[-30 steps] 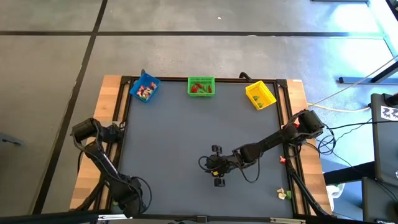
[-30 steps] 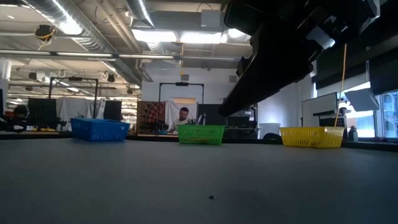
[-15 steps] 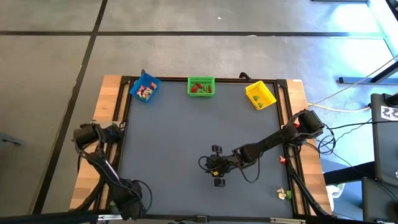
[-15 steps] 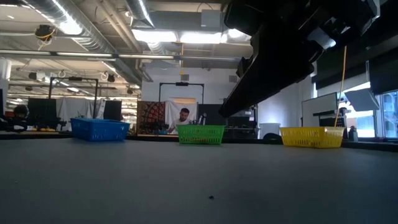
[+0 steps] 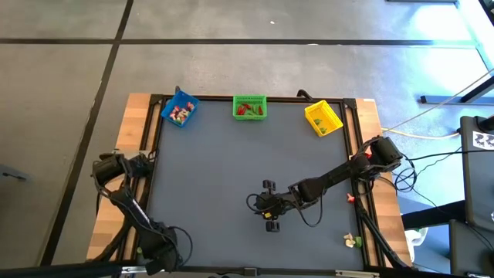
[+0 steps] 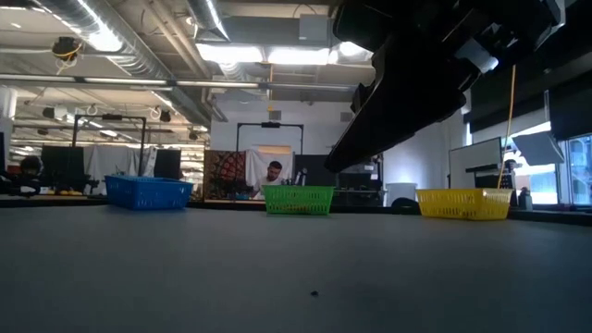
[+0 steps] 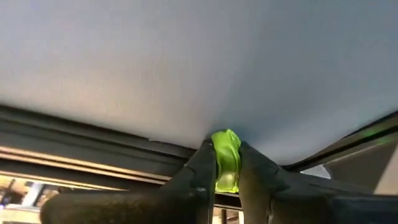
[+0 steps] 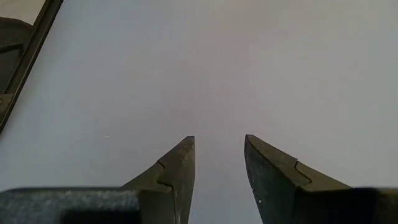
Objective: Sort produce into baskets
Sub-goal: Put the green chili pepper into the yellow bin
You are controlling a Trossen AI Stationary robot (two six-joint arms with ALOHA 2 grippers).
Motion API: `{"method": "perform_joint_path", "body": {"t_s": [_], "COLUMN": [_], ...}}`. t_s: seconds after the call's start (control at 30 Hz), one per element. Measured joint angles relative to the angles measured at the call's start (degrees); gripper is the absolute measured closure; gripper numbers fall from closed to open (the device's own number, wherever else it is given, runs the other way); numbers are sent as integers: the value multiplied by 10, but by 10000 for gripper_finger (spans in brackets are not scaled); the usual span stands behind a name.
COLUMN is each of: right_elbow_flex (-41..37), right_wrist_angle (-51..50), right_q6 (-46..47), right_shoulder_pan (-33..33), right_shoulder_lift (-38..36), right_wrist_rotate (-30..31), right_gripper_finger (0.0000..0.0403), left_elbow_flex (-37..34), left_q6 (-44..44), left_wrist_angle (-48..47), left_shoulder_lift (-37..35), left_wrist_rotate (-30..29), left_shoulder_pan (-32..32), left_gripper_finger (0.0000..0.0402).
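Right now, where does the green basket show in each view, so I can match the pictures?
High view: green basket at the far edge of the table, middle of three baskets.
Low view: middle of the far edge.
Left wrist view: not in it.
Right wrist view: not in it.
Shared landmark: the blue basket on one side of it, the yellow basket on the other.

No readable txt, labels, brands or nos. anywhere in these views.

produce (image 5: 180, 114) in 3 baskets (image 5: 323, 117) too small to identify
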Motion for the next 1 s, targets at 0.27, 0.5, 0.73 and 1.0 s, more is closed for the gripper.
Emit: {"method": "perform_joint_path", "body": {"t_s": [0.27, 0.5, 0.73, 1.0], "right_elbow_flex": [0, 0, 0, 10], "right_wrist_angle": [0, 0, 16, -1], "right_q6": [0, 0, -1, 15], "right_shoulder_pan": [0, 0, 0, -21], "right_shoulder_lift": [0, 0, 0, -4], "right_wrist_rotate": [0, -2, -2, -2], "right_gripper_finger": [265, 265, 259, 161], "left_elbow_flex": [12, 21, 21, 21], "left_q6": [89, 138, 149, 177], "left_wrist_angle": [-27, -108, -112, -116], "left_shoulder_lift": [-7, -71, -159, -254], "left_wrist_rotate": [5, -58, -164, -389], "left_shoulder_pan": [32, 58, 90, 129], "left_gripper_finger": [348, 346, 346, 345]}}
